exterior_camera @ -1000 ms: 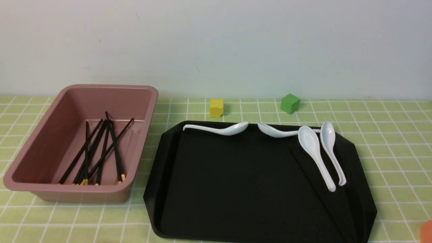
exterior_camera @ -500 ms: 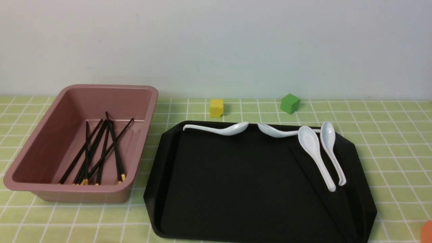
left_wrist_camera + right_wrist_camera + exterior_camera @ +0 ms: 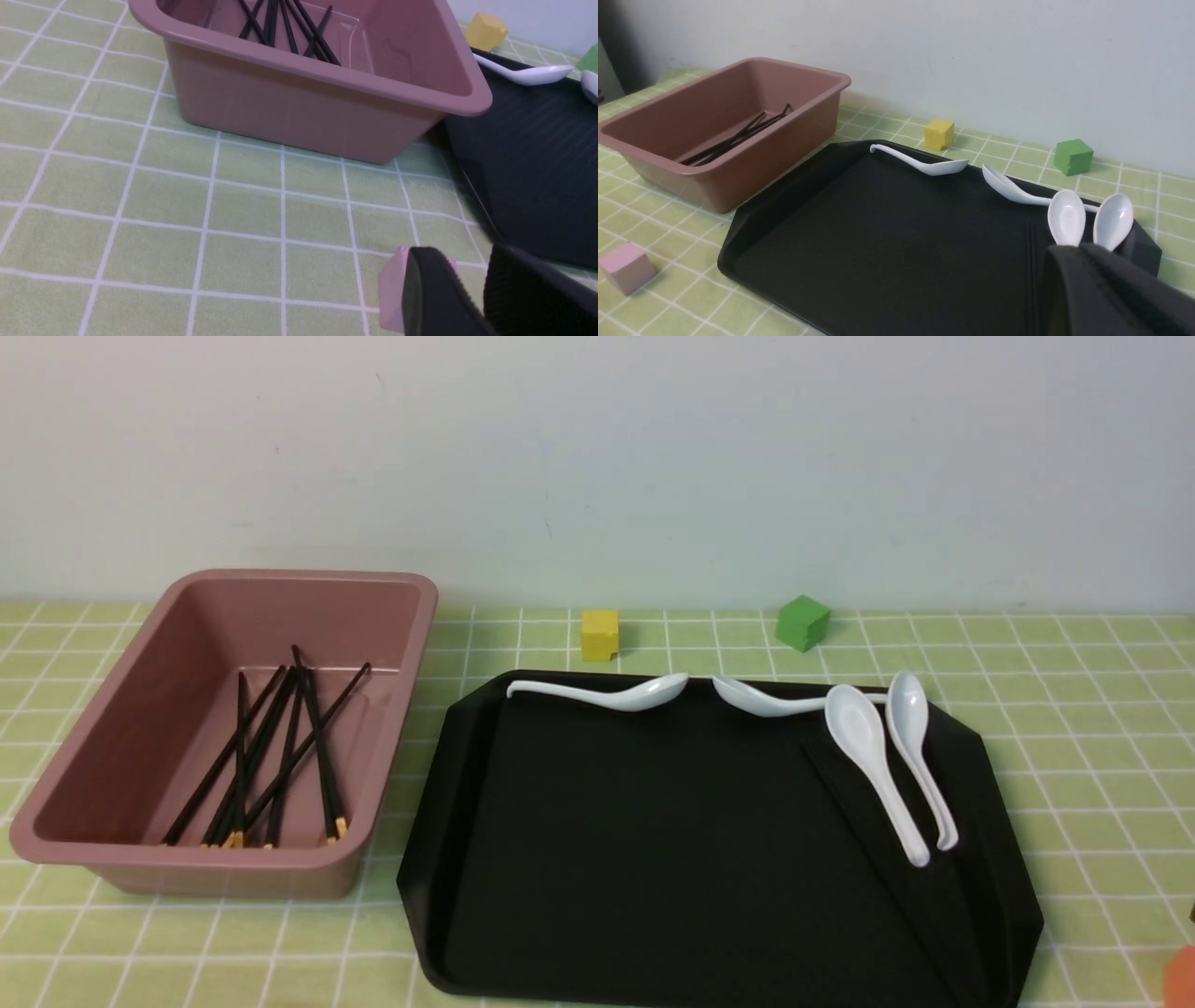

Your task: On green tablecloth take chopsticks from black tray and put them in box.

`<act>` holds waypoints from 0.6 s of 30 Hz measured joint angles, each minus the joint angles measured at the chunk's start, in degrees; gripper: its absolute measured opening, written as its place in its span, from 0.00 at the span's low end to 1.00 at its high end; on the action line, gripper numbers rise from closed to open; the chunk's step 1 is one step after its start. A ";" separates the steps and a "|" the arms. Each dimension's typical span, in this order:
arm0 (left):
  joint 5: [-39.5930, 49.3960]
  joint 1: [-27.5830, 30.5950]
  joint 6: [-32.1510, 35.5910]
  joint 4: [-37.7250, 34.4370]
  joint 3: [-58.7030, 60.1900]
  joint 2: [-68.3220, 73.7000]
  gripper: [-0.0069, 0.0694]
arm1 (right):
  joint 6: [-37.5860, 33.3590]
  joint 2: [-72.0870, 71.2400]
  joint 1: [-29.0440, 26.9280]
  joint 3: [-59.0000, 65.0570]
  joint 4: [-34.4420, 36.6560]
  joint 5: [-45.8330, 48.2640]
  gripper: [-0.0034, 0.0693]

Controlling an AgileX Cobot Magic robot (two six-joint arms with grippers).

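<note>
The pink-brown box point(image 3: 392, 616) stands at the left on the green tablecloth point(image 3: 1074, 709) and holds several black chopsticks point(image 3: 280, 756). It also shows in the left wrist view point(image 3: 303, 107) and the right wrist view point(image 3: 738, 163). The black tray point(image 3: 653, 859) lies to its right. Two more chopsticks point(image 3: 878, 847) lie slanted on the tray's right part, faint against the black, and show in the right wrist view point(image 3: 1031, 280). My left gripper point(image 3: 469, 266) hovers over the cloth near the tray's corner, empty, with a narrow gap between its jaws. My right gripper point(image 3: 1078, 249) is shut and empty to the right of the tray.
Several white spoons point(image 3: 873, 756) lie along the tray's far and right edges. A yellow cube point(image 3: 599, 635) and a green cube point(image 3: 801, 623) sit behind the tray. A pink cube point(image 3: 392, 289) sits on the cloth right beside my left gripper's finger.
</note>
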 joint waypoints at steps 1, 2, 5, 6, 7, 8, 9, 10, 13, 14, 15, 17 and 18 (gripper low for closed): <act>0.00 0.00 0.00 0.00 0.00 0.00 0.34 | 0.00 -0.76 -0.14 0.33 0.00 0.00 0.10; 0.00 0.00 0.00 0.00 0.00 0.00 0.34 | 0.00 -1.65 -0.72 0.92 0.00 -0.07 0.10; 0.00 0.00 0.00 0.00 0.00 0.00 0.34 | 0.00 -4.87 -4.60 4.10 0.00 -0.07 0.11; 0.00 0.00 0.00 0.00 0.00 0.00 0.34 | 0.00 -6.04 -6.58 5.51 0.00 -0.07 0.11; 0.00 0.00 0.00 0.00 0.00 0.00 0.34 | 0.00 -6.28 -7.00 5.79 0.00 -0.07 0.11; 0.00 0.00 0.00 0.00 0.00 0.00 0.34 | 0.00 -8.15 -10.45 8.24 0.00 -0.07 0.11; 0.00 0.00 0.00 0.00 0.00 0.00 0.34 | 0.05 -9.29 -12.65 9.85 0.00 -0.01 0.12; 0.00 0.00 0.00 0.00 0.00 0.00 0.34 | 0.05 -9.51 -13.09 10.17 0.00 0.00 0.12; 0.00 0.00 0.00 0.00 0.00 0.00 0.34 | 0.05 -13.03 -20.30 15.56 0.00 0.45 0.12; 0.00 0.00 0.00 0.00 0.00 0.00 0.34 | 0.05 -14.02 -22.22 17.03 0.00 0.68 0.13; 0.00 0.00 0.00 0.00 0.00 0.00 0.34 | 0.05 -15.00 -23.90 18.49 0.00 0.95 0.13; 0.00 0.00 0.00 0.00 0.00 0.00 0.34 | 0.05 -15.83 -25.81 19.95 -0.45 1.65 0.13; 0.00 0.00 0.00 0.00 0.00 0.00 0.34 | 0.05 -16.03 -27.10 20.66 -1.30 2.71 0.13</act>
